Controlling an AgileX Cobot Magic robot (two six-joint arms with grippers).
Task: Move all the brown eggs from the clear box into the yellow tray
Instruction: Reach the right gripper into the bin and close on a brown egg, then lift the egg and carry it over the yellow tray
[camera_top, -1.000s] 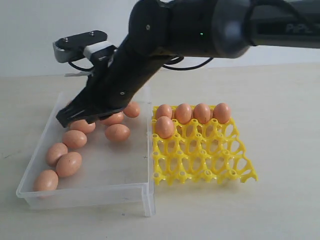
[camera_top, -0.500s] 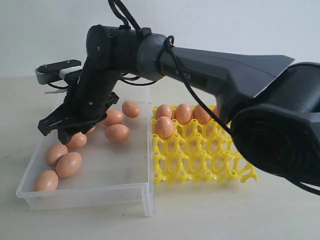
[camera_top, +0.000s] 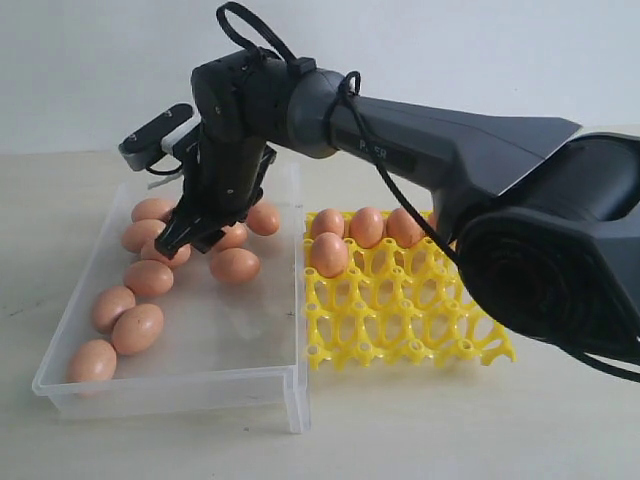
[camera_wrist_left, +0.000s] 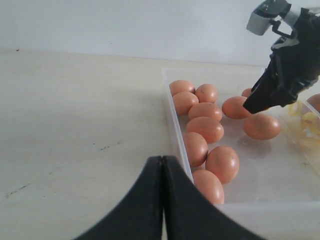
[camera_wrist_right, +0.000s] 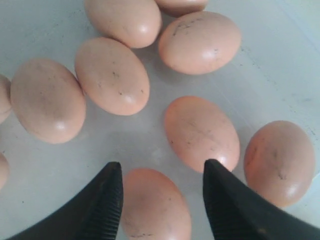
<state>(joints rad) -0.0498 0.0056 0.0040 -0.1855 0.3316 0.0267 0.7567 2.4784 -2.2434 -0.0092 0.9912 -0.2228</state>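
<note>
Five orange-brown oval eggs (camera_top: 366, 227) in yellow lattice tray (camera_top: 318, 320); about ten left in clear plastic box (camera_top: 200, 390) at its nine o'clock. Right fingers (camera_wrist_right: 227, 200) spread, empty, above them; left fingers (camera_wrist_left: 145, 210) clenched.

Raised frontal exterior, both wrists facing eggs (camera_top: 235, 265)

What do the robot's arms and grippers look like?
The right arm is matte black with rounded joints, faint lettering on its link and black cables looped over the wrist. A grey camera block sits by the right gripper. Both it and the left gripper have tapering black fingers.
</note>
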